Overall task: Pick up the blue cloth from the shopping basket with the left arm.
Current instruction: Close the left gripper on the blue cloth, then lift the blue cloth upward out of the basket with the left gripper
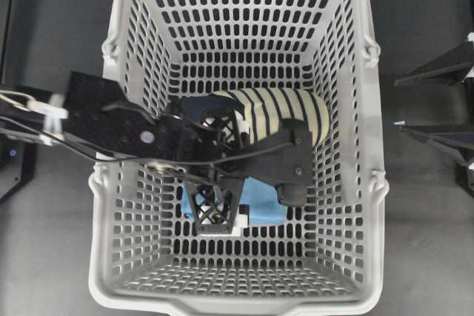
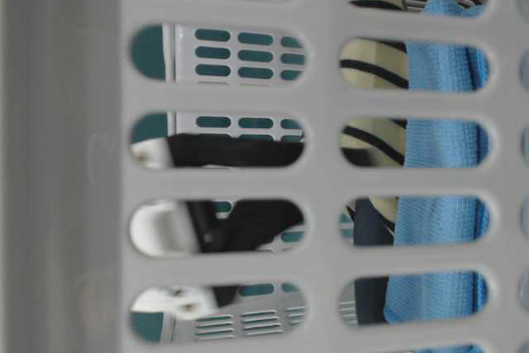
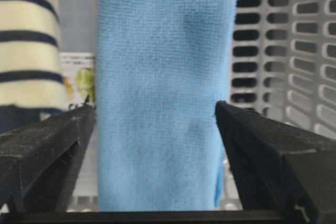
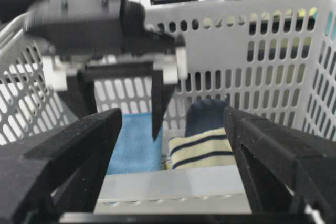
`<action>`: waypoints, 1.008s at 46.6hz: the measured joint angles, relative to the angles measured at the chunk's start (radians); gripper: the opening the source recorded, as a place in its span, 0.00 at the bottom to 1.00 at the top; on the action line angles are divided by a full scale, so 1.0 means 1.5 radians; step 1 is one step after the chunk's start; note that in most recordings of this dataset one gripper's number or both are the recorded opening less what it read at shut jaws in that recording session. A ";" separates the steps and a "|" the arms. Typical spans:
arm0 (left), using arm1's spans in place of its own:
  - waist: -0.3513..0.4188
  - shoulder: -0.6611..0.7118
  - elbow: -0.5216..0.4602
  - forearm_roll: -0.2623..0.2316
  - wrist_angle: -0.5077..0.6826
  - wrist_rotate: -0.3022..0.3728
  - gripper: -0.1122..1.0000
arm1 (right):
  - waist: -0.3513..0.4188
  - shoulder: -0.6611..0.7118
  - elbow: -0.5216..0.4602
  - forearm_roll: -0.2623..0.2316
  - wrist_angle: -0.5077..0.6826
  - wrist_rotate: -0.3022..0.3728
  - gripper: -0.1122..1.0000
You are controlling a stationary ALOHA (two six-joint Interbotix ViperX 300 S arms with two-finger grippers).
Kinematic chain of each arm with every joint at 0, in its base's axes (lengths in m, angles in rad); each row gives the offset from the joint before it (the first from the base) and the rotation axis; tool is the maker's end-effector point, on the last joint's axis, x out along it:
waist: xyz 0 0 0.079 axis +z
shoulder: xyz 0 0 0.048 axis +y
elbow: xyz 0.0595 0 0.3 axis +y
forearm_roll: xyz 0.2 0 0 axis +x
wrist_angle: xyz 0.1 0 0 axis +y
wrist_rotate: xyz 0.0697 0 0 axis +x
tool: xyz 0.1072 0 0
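The blue cloth [image 1: 261, 201] is seen lying flat on the floor of the shopping basket [image 1: 355, 183], toward the basket's near end wall in the overhead view. It is partly covered there by the left arm [image 1: 111, 120], which is reached in over the basket's side wall. In the left wrist view the cloth [image 3: 163, 98] is framed between the two fingers [image 3: 44, 156] of the left gripper [image 3: 155, 156], which are held spread wide, one at each long edge of the cloth; whether they touch it cannot be told. A navy and cream striped fabric roll [image 1: 285, 112] is found just beside the cloth, toward the basket's middle. The right gripper [image 4: 173, 156] is kept outside the basket, its fingers likewise spread apart with nothing between them.
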 measured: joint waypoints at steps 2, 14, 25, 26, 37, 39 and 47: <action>-0.001 0.004 0.002 -0.001 0.000 0.007 0.90 | 0.000 0.000 0.000 0.000 0.000 -0.001 0.78; -0.001 0.037 0.033 0.000 -0.010 0.031 0.90 | -0.002 0.000 0.000 0.000 0.000 0.000 0.78; -0.001 0.041 0.046 0.000 -0.032 0.036 0.90 | -0.005 0.000 0.001 -0.001 -0.001 0.000 0.78; -0.001 0.041 0.047 0.000 -0.033 0.035 0.90 | -0.005 0.000 0.001 -0.001 0.000 0.000 0.78; -0.001 0.038 0.062 0.000 -0.034 0.030 0.71 | -0.006 -0.001 0.001 0.000 -0.001 -0.001 0.78; -0.001 0.037 0.065 -0.001 -0.034 0.030 0.62 | -0.007 0.000 0.002 0.000 -0.001 0.000 0.78; -0.006 0.037 0.063 0.000 -0.034 0.029 0.25 | -0.006 -0.001 0.004 0.000 -0.002 0.000 0.78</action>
